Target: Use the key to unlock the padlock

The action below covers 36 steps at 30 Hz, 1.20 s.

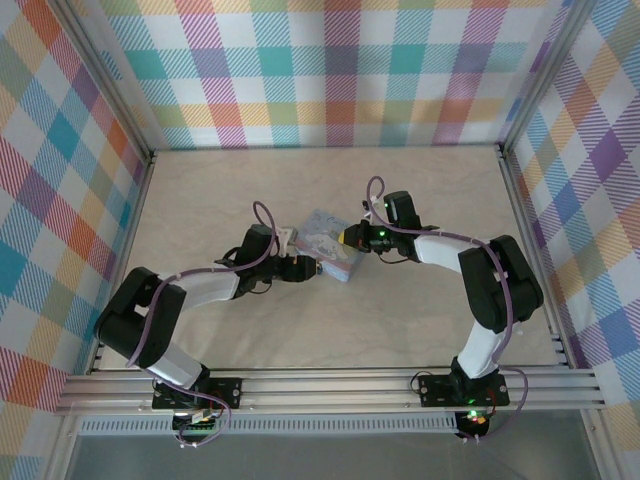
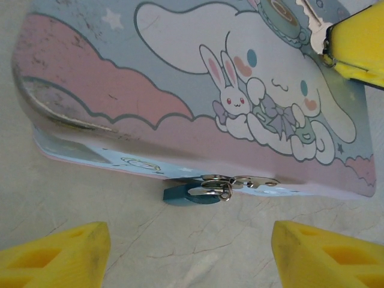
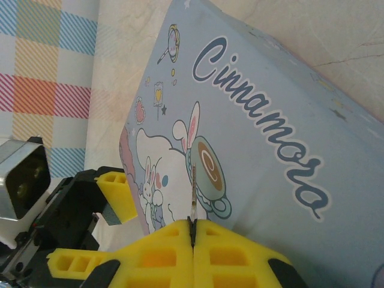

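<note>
**Top external.** Both end effectors meet at the light-blue tin (image 1: 328,245) in the middle of the counter (image 1: 400,330). The left end effector (image 1: 298,268) sits close against the tin's near-left side. The right end effector (image 1: 350,238) sits at the tin's right edge. The padlock is too small to pick out from up here.

**Left wrist.** The left end effector (image 2: 192,258) is spread wide with nothing between its yellow fingers (image 2: 60,255). The padlock (image 2: 183,194) lies just ahead of the gap, a little left of centre and apart from both fingers. Its dark teal body rests on the counter (image 2: 120,222), tight against the tin's side wall under the lid edge. The metal shackle (image 2: 216,189) lies to the right of the body. It probably passes through the tin's clasp, though the small parts overlap too much to be sure. Far ahead and to the right, a yellow finger of the right end effector (image 2: 360,48) hangs over the lid (image 2: 180,90), with the key (image 2: 318,33) at its tip.

**Right wrist.** The right end effector (image 3: 193,225) is pressed together, pinching the key (image 3: 194,192). The thin blade juts straight forward from the seam between the fingers, over the printed cup on the lid (image 3: 270,120). To the lower left, past the tin's edge, is a yellow finger (image 3: 117,192) of the left end effector.
</note>
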Tool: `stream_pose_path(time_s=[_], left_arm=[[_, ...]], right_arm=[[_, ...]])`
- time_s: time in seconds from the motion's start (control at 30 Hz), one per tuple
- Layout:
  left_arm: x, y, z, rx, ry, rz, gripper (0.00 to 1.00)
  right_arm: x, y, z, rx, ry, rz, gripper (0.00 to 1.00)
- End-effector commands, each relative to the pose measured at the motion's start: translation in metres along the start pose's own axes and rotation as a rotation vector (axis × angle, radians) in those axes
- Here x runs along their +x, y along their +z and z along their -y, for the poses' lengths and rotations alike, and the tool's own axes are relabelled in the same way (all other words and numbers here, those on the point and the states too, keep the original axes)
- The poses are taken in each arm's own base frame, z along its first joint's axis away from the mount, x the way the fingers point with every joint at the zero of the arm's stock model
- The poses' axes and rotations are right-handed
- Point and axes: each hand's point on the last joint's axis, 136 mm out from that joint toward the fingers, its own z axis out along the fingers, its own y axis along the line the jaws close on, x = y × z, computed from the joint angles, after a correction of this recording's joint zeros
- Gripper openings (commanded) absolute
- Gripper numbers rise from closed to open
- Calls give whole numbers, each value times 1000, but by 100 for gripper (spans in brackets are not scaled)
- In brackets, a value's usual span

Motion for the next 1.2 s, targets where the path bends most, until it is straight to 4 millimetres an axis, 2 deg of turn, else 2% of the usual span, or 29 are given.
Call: stream_pose_path(time_s=[0.0, 0.4, 0.9, 1.17], left_arm=[[-1, 5, 2, 36, 31, 17, 71], [8, 25, 6, 82, 54, -27, 64], [12, 45, 24, 88, 100, -38, 58], [10, 48, 28, 81, 112, -36, 53]], right_arm=[[18, 6, 22, 53, 15, -42, 0], [21, 5, 27, 72, 17, -51, 0], [22, 6, 27, 70, 18, -55, 0], [22, 6, 27, 67, 20, -55, 0]])
